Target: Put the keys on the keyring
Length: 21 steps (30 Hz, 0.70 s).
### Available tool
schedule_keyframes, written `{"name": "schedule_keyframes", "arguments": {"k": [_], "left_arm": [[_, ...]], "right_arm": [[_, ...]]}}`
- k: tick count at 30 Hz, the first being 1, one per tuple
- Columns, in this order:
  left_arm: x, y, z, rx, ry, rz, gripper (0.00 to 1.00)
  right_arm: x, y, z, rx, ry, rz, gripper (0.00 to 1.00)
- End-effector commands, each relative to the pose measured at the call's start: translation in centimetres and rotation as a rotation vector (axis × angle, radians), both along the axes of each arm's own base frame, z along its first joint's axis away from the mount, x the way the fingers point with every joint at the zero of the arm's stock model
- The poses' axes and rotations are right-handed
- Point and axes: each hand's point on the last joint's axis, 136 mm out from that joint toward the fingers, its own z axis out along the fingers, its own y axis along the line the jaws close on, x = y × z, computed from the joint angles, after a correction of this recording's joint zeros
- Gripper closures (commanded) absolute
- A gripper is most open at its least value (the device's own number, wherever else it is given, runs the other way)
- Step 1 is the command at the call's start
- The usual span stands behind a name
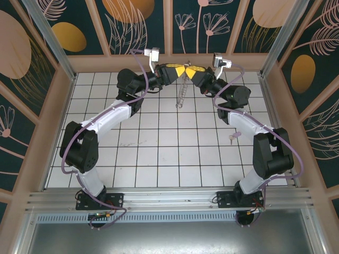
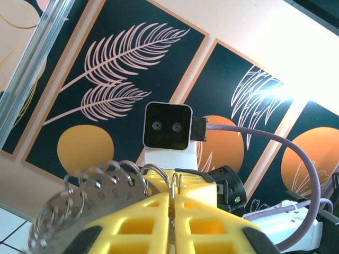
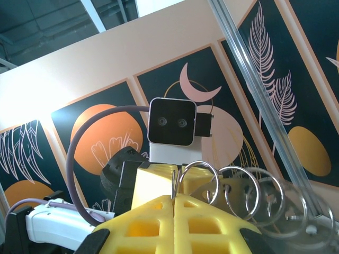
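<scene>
Right now the left gripper [image 1: 175, 70] and right gripper [image 1: 191, 70] meet, both pinched shut on the keyring [image 1: 181, 93] hanging at far centre. Uneven pulling could drop it. A key [image 1: 231, 138] lies on the right.

Metal and plastic
Keyring [image 2: 92, 193]: polished, glinting metal. My left tool [image 2: 173, 207] has matt yellow plastic fingers [image 2: 140, 222]. Counter [image 1: 159, 159]: smooth white tile.

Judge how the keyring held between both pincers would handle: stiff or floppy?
Probably flexes and weighs little: the keyring is a thin band hanging under the left pincer and right pincer. Its wire rings likely swing and snag.
</scene>
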Motion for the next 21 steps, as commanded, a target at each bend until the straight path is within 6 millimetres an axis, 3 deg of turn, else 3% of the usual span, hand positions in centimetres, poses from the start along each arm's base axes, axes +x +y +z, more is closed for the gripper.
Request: {"name": "schedule_keyframes", "arguments": {"k": [1, 7, 10, 13, 21], "left_arm": [[-1.5, -0.7, 1.2, -0.023, -0.062, -0.045, 1.0], [-1.7, -0.6, 1.2, -0.023, -0.079, -0.039, 1.0], [-1.4, -0.6, 0.7, 0.011, -0.091, -0.009, 1.0], [-1.1, -0.7, -0.3, 0.068, -0.115, 0.031, 1.0], [-0.2, -0.9, -2.7, 0.189, -0.169, 0.115, 1.0]], "right_arm": [[-1.3, 0.4, 1.8, 0.004, -0.081, 0.018, 1.0], [-0.8, 0.5, 1.6, -0.011, -0.051, 0.01, 1.0], [0.5, -0.3, 1.3, -0.032, 0.022, -0.043, 0.71], [1.3, -2.3, 1.1, -0.057, 0.089, -0.122, 0.54], [2.2, -8.6, -0.8, -0.159, 0.278, -0.405, 0.46]]}}
